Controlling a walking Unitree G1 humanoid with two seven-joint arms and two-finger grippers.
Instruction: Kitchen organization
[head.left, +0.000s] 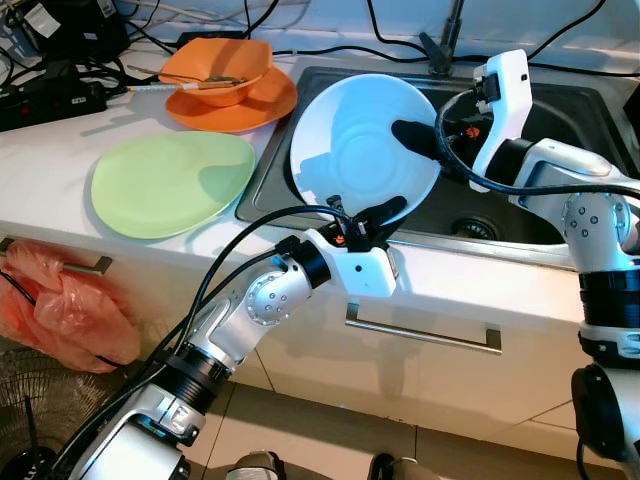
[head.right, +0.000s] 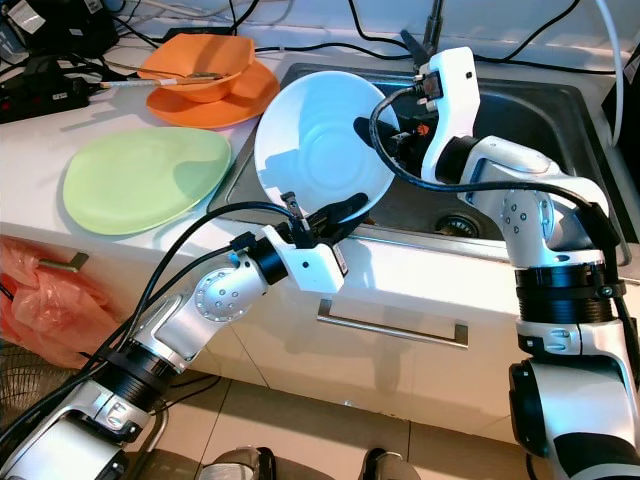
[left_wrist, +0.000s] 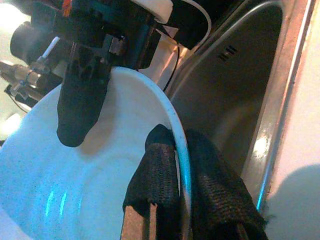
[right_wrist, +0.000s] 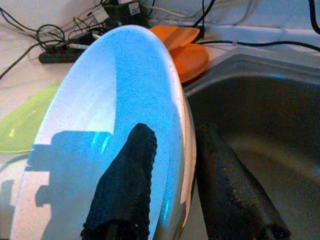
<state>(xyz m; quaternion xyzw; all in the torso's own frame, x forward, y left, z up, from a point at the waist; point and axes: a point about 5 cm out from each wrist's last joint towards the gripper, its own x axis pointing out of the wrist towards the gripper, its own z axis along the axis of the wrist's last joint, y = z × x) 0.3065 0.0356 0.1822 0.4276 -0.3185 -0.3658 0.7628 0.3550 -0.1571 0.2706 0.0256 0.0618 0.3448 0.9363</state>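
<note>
- Left claw (head.left: 385, 212), arm reaching up, clamps the tilted white plate's (head.left: 350, 150) lower rim.
- Right claw (head.left: 420, 138), wrist bent over the sink (head.left: 560, 110), clamps its right edge.
- Right wrist view shows orange dishes (right_wrist: 187, 47) beyond the claw.

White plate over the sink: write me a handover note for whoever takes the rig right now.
Left gripper: shut on the white plate's lower rim.
Right gripper: shut on its right rim.
The plate is held tilted on edge above the sink.
On the counter: green plate, orange plate with orange bowl on it.
Left: set the white plate down; the others appear untouched.
</note>
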